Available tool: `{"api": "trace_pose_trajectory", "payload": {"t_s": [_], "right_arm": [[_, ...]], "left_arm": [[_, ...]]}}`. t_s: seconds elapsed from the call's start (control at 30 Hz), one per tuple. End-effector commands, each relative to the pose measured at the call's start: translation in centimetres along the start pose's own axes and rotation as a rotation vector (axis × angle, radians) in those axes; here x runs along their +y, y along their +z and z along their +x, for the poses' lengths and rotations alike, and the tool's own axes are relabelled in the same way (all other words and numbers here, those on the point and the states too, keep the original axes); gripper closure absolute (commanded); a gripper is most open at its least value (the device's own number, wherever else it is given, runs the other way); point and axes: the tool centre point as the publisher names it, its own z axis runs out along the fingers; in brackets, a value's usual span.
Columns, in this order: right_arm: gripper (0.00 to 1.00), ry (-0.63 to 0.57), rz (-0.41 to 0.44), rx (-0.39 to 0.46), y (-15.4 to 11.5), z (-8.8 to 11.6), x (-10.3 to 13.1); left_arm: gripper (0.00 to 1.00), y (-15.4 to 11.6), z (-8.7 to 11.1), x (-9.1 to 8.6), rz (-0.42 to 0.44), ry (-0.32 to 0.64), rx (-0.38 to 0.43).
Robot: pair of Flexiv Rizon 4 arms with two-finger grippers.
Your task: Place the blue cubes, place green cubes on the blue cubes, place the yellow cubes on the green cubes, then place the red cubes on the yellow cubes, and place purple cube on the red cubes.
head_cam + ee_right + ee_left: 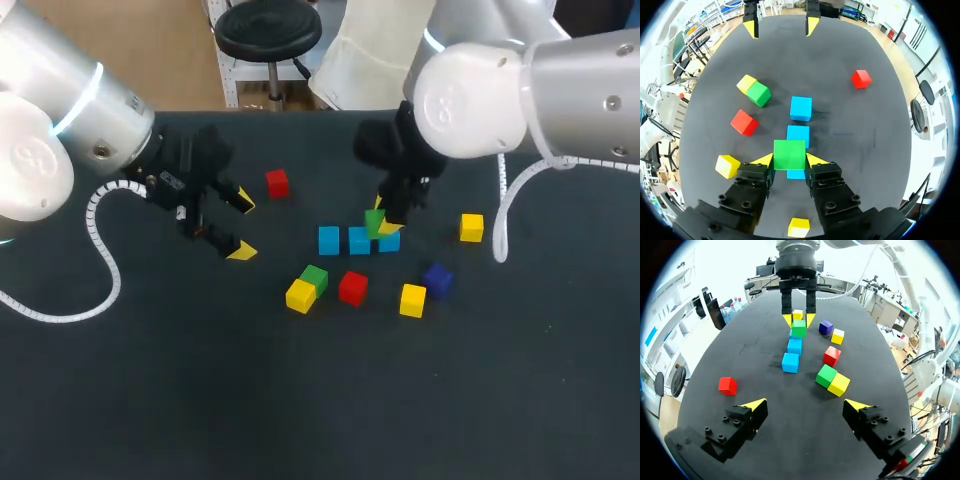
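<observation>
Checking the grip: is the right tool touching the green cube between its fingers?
Touching. The right wrist view shows both yellow tips of the right tool against opposite sides of the green cube.

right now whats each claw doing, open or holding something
left claw: open, holding nothing
right claw: shut on a green cube

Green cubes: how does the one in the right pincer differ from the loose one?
The held green cube is clamped in the right pincer; the loose green cube lies ungripped on the table. The held green cube is over a blue cube; the loose green cube touches a yellow cube. Both match in colour and size.
</observation>
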Motion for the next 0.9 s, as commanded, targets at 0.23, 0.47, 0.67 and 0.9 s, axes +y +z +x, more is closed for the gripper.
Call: {"api": "trace_pose_trajectory", "payload": {"t_s": [0.23, 0.47, 0.67, 0.9], "right_arm": [[1.0, 0.0, -0.012, -0.008, 0.45, 0.2, -0.37], [1.0, -0.001, -0.014, -0.005, 0.46, 0.27, -0.53], [1.0, -0.001, -0.015, -0.005, 0.44, 0.25, -0.78], [1.0, -0.002, -0.019, -0.008, 0.48, 0.16, -0.88]], "left_arm": [[0.0, -0.01, 0.13, -0.02, 0.0, 0.003, -0.003], [0.0, -0.01, 0.13, -0.02, 0.0, 0.003, -0.003], [0.0, -0.01, 0.13, -0.02, 0.0, 0.003, -0.003], [0.0, -0.01, 0.13, -0.02, 0.0, 0.003, -0.003]]}}
